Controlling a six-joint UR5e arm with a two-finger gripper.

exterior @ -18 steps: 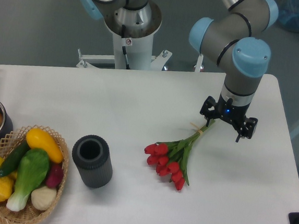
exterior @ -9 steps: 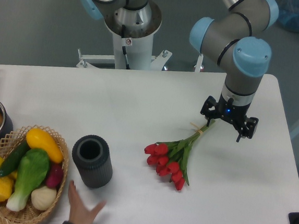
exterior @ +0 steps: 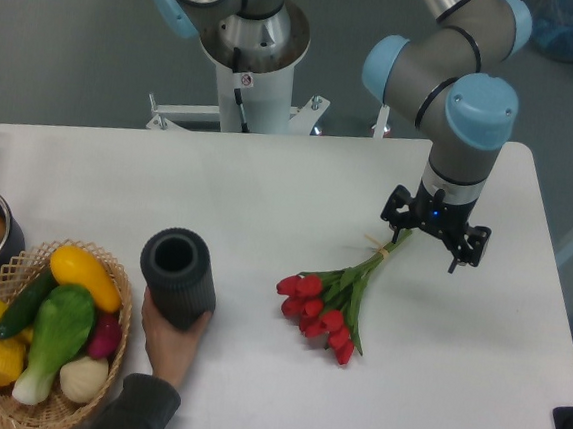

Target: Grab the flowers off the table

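In plain view, gripper (exterior: 420, 234) over stem ends of one flowers (exterior: 334, 299) bunch, fingers wide open | blooms lie on table (exterior: 268, 193) toward right edge | one hand (exterior: 170, 340) holds one dark cylinder (exterior: 177, 277)

One fixed camera only, set high at the front of the desk (exterior: 269, 183) and tilted steeply down; it faces the robot's base (exterior: 246, 81) at the far edge; near enough that the desk's left side and front corners are cut off; no second view to overlap with.
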